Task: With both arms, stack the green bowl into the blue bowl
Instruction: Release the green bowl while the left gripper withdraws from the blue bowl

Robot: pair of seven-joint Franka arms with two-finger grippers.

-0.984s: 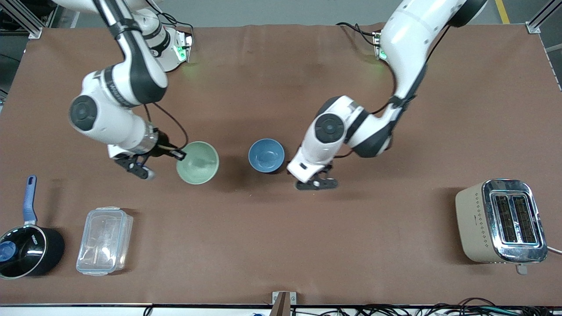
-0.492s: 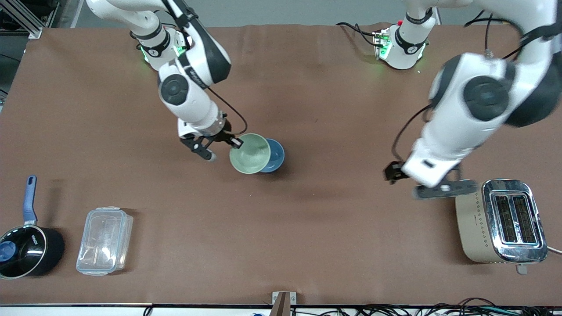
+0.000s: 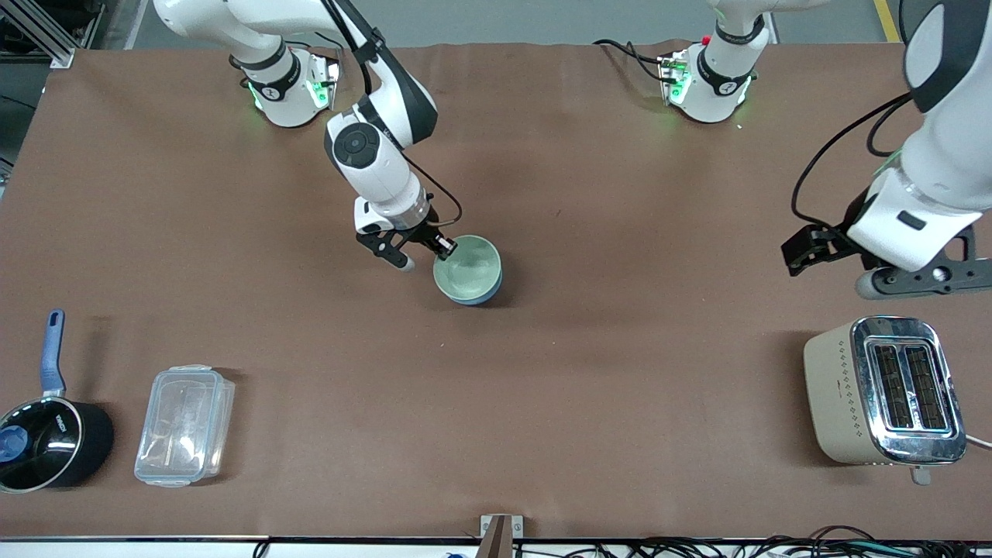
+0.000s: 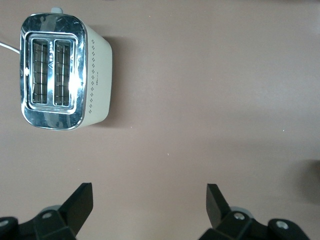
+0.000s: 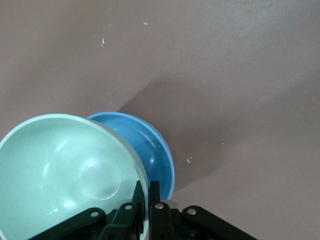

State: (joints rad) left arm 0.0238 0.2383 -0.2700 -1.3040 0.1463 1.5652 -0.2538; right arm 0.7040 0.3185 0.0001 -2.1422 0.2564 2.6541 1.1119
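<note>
The pale green bowl (image 3: 467, 268) is held over the blue bowl (image 3: 482, 295) near the table's middle. Only the blue bowl's rim shows under it in the front view. My right gripper (image 3: 445, 249) is shut on the green bowl's rim at the side toward the right arm's base. In the right wrist view the green bowl (image 5: 60, 170) sits tilted over the blue bowl (image 5: 150, 150), with the right gripper (image 5: 148, 192) clamping its rim. My left gripper (image 3: 891, 263) is open and empty, up over the table beside the toaster. It also shows in the left wrist view (image 4: 148, 202).
A beige and chrome toaster (image 3: 883, 390) stands near the front at the left arm's end; it also shows in the left wrist view (image 4: 62, 72). A clear plastic box (image 3: 184, 425) and a black saucepan with a blue handle (image 3: 46, 434) stand at the right arm's end.
My right gripper carried the green bowl from beside the blue bowl to over it. My left arm swung away from the blue bowl toward the toaster and rose.
</note>
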